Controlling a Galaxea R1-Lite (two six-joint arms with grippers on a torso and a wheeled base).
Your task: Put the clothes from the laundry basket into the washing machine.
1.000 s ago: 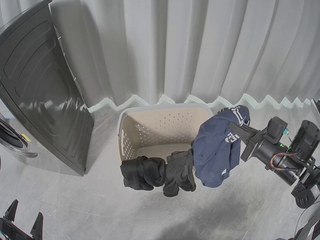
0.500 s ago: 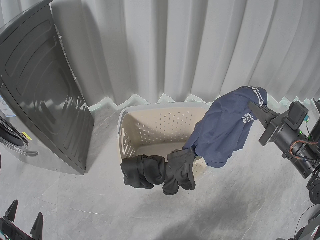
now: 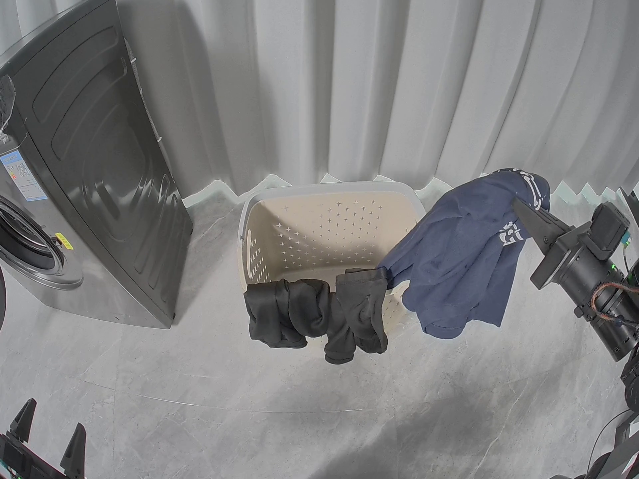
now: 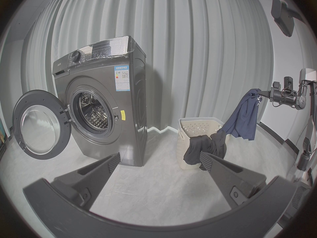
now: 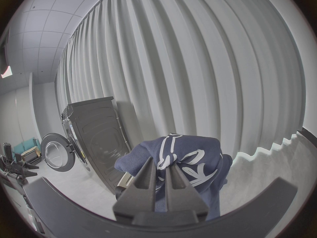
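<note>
Navy T-shirt point(image 3: 466, 261) hangs long-ways down from the right end effector point(image 3: 526, 211), which is clamped on its printed end, hem beside the laundry basket point(image 3: 319, 191). Washing machine point(image 3: 80, 167), door point(image 4: 41, 124) open, stands well to the robot's left; the left end effector point(image 3: 52, 420), spread wide and empty, sits nearer it. Grey marbled floor point(image 3: 200, 380) between.

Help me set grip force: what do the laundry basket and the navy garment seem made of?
Laundry basket: apparently rigid moulded plastic, matte beige with a grey rim; its walls show neat star-shaped perforations. Navy garment: soft fabric, perhaps cotton jersey, fibre unclear; it hangs in limp folds from the right gripper, with white print.
</note>
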